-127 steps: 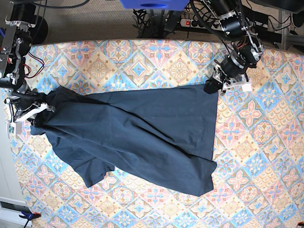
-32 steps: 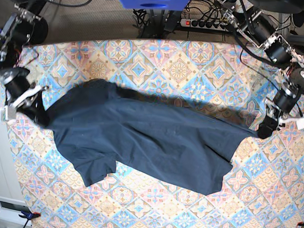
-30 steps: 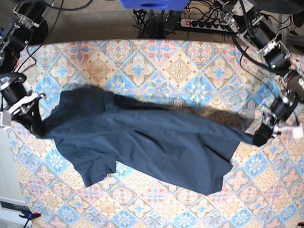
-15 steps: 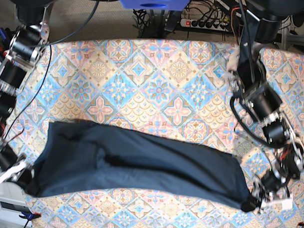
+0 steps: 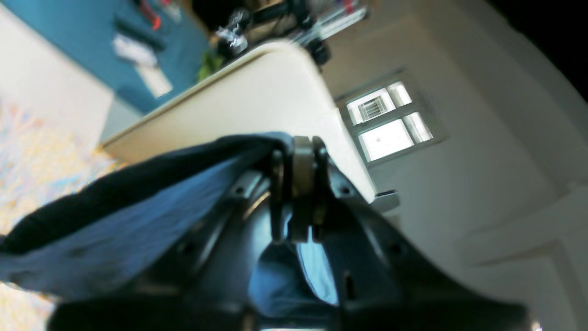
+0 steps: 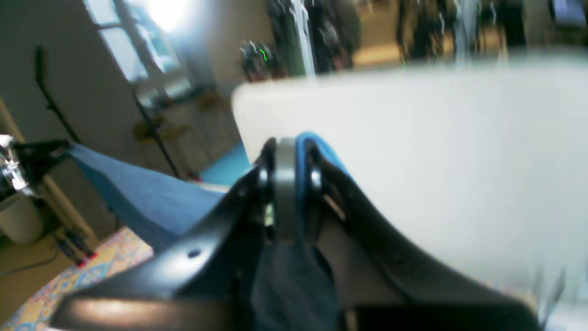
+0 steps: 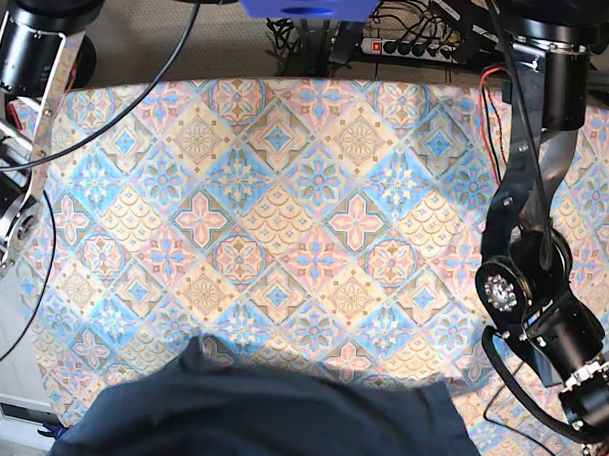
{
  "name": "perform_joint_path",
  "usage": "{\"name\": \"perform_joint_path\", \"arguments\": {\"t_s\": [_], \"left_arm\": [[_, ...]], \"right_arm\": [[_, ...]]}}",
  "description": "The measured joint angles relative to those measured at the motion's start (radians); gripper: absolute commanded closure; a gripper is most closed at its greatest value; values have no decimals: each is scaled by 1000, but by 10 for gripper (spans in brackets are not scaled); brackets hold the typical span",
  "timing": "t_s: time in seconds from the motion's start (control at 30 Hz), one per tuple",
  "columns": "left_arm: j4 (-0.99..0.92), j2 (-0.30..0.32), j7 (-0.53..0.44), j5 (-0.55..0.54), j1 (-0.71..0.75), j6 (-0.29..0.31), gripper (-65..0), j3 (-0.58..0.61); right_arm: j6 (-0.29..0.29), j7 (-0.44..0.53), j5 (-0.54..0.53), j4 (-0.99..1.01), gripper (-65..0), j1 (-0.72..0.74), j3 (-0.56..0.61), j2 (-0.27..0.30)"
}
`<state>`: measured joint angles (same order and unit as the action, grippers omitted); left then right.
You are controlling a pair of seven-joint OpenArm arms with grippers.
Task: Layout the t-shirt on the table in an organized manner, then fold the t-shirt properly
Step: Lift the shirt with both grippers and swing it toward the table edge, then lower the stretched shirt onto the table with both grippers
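Wrist views, left end effector [image 5: 294, 188] clenched on t-shirt [image 5: 115, 220], right end effector [image 6: 289, 193] likewise gripping cloth.

T-shirt [image 7: 268, 417] at near edge of surface [image 7: 316, 188], spanning bottom of base view, hanging between both arms. Left tool [image 5: 294, 151] clamped on t-shirt edge, base-view right side. Right tool [image 6: 287, 156] clamped on opposite edge, base-view left side. Rest of surface lies behind t-shirt.
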<state>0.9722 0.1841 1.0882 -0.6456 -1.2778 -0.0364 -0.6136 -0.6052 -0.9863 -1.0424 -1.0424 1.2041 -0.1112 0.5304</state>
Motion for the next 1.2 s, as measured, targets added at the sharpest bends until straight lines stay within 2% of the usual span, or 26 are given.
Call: {"name": "perform_joint_path", "arguments": {"t_s": [0.1,0.2,0.3,0.37,0.53,0.63,0.73,0.83,1.0,1.13,1.2], "left_arm": [[2,21,10,-6,5,-1,0,0],[0,66,79,-17,32,-10,0,-5],[22,118,131,-136,114,5,0,-3],[101,146,159,-165,222,-1,0,0],[359,164,251,-255,534,-7,0,-1],[518,185,265,-344,724,0,0,4],[636,185,262,-386,903,0,0,-3],[739,180,263,-406,1068,3,0,-16],[777,179,249,-411,1250,-3,0,-130],[778,174,260,-482,1372,4,0,-222],[776,178,254,-494,1424,3,0,-263]], "right_arm": [[-96,-1,-14,-8,-9,3,-2,17],[-76,-20,11,-74,-9,-69,-3,49],[-93,-59,-8,-192,-8,-209,-10,72],[-86,-93,2,-291,-8,-312,-10,73],[-92,-110,-7,-546,-7,-620,-48,87],[-90,-119,-9,-657,-7,-780,-104,92],[-87,-163,5,-749,-7,-893,-122,89],[-96,-149,-19,-835,-7,-1004,-145,90],[-89,-186,9,-856,-7,-1197,-168,89],[-90,-158,-14,-864,-7,-1313,-166,89],[-90,-185,-10,-863,-7,-1376,-167,90]]}}
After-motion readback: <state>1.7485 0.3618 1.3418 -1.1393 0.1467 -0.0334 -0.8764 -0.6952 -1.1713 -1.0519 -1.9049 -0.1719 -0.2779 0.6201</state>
